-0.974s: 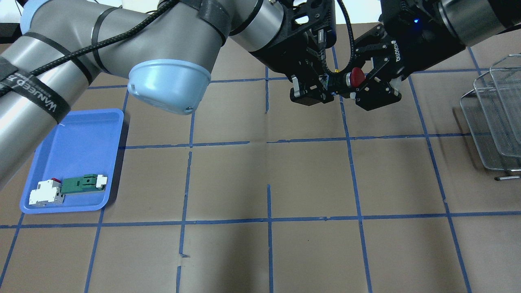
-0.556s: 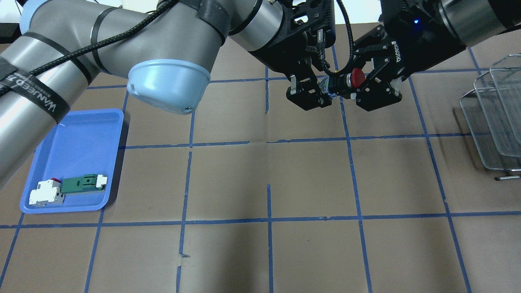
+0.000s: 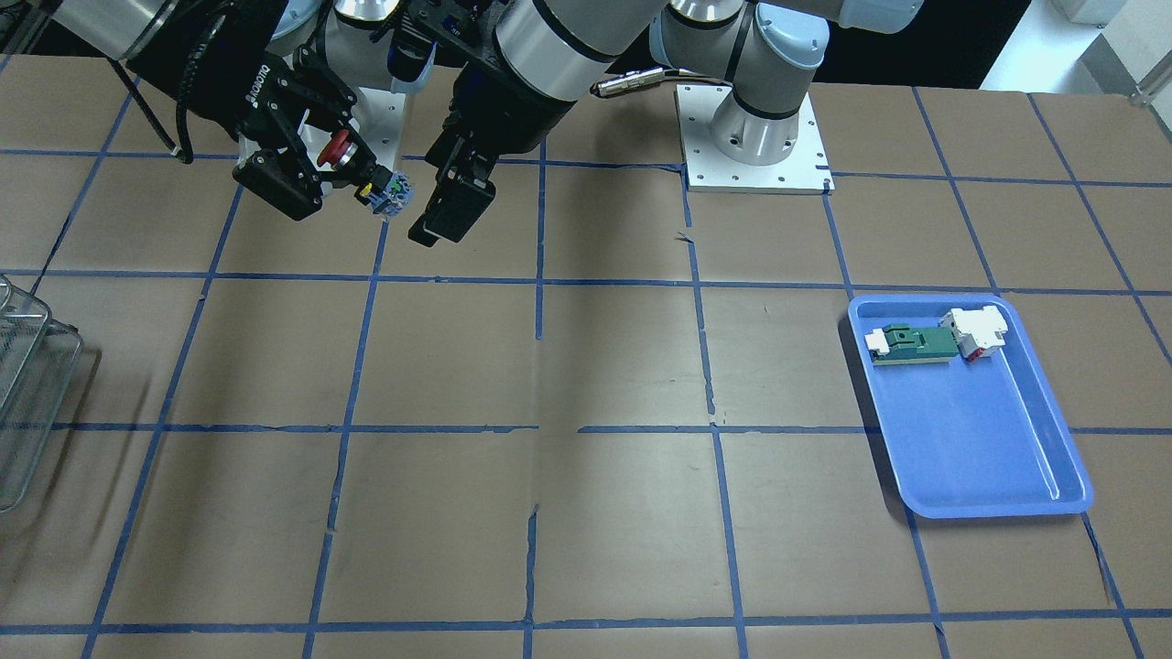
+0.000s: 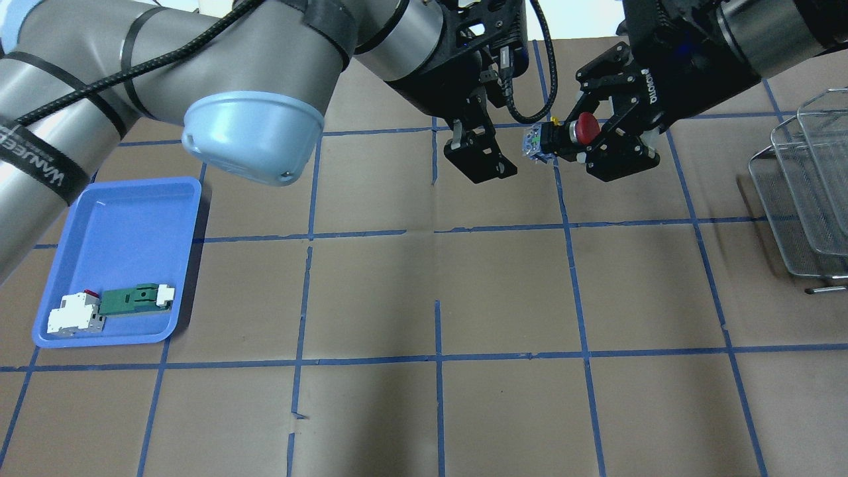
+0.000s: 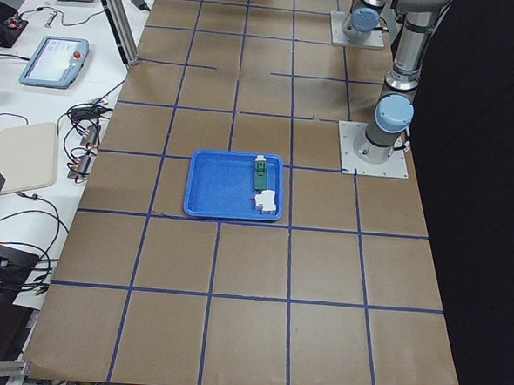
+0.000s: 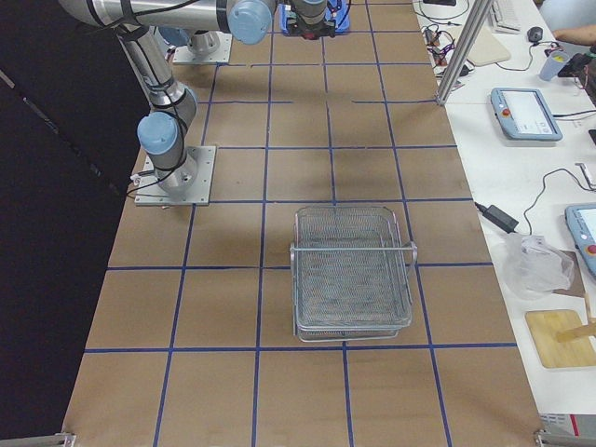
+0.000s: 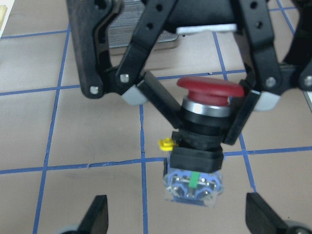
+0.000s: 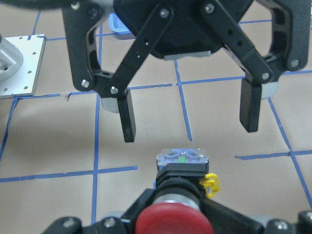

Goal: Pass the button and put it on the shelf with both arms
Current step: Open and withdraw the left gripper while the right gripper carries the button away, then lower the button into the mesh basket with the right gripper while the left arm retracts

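Holding the button in mid-air: right gripper, clamped on the black body just under the red cap. Cap faces back toward the right wrist; the clear terminal end points at the left gripper. Left gripper is spread wide, fingers on either side of the button's line but short of it. There is a visible gap between their tips and the terminal end in both wrist views and from overhead.

Pose: left arm comes in from the overhead view's left. Its light-blue elbow cap hangs over the table, the forearm reaches across to the far centre, and the wrist tilts down toward the right. Right arm enters from the far right corner, gripper angled down and leftward. The two grippers face each other nose to nose above the far row of the taped grid.

Shelf sits at the table's right edge, well apart from the button. Blue tray is at near left, with the white-and-green block and the white block with red side by side at its near end.
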`<state>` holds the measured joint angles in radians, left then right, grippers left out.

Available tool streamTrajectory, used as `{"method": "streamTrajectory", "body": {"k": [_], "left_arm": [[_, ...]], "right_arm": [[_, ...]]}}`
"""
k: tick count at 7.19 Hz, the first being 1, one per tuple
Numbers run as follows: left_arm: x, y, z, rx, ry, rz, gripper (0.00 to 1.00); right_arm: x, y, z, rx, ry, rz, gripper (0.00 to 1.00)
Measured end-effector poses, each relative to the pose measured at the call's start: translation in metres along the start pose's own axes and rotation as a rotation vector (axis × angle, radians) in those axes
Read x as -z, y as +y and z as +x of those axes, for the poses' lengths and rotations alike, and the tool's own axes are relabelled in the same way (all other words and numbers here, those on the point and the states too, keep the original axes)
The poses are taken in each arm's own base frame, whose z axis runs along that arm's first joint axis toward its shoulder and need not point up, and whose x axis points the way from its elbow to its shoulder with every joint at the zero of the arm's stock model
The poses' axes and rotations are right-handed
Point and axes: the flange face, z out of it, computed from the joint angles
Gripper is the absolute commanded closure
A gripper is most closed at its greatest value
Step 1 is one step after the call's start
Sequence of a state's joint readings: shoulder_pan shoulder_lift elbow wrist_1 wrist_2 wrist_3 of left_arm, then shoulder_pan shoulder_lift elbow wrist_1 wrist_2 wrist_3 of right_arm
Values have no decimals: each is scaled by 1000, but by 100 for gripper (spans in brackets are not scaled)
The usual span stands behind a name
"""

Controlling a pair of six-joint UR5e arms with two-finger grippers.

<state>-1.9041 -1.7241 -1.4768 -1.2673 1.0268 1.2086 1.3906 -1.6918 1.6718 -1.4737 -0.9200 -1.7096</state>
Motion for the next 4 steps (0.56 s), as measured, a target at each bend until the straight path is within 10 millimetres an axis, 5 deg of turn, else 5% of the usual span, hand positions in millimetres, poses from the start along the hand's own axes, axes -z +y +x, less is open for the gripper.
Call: {"method": "streamTrajectory", "body": {"k": [2,4], "left_arm": [[42,33,-7,135,-16,-33,0],[83,69,-12,362,-69,-74,0]], "right_arm": [[23,42,9,-17,31,-122,100],[73,116,21,-49,102,-235,100]]}}
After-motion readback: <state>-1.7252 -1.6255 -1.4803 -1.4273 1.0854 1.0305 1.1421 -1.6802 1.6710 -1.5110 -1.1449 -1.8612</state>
